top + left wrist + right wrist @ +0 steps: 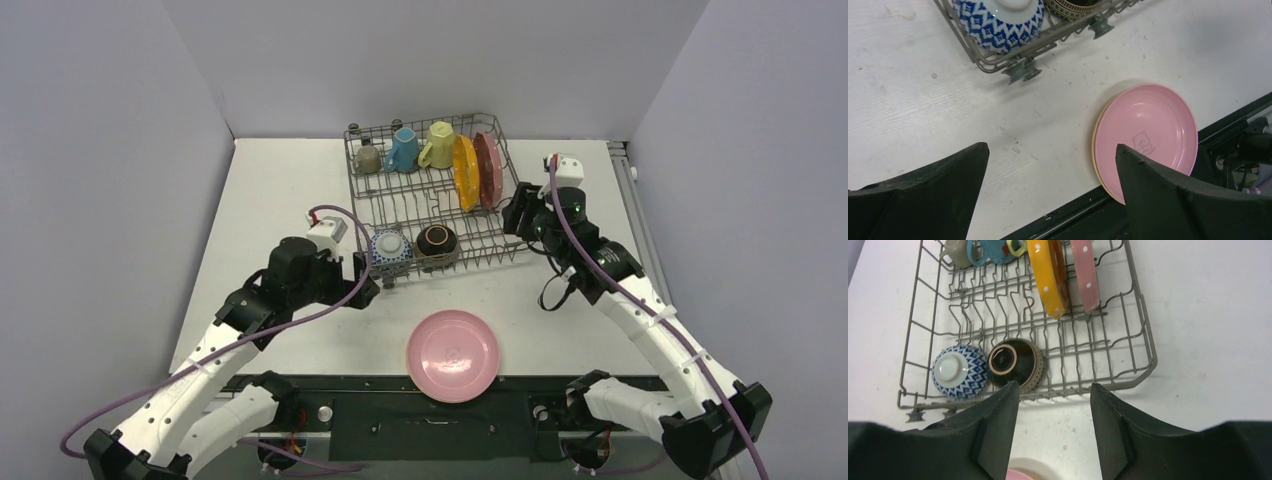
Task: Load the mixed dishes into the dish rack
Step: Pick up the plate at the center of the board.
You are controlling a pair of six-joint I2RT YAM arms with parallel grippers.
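While both arms hover empty, the pink plate (453, 355) lies flat on the bench (270, 190) at lower centre, stacked on a tan plate (1093, 145). The left tool (1052, 147) gapes wide at the rack's (410, 205) near-left corner. The right tool (1055, 386), jaws apart, hangs at the rack's right side. Bowls, mugs and upright plates sit in the rack.

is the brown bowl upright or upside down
Upside down: the brown bowl sits in the dish rack with its foot ring facing up.
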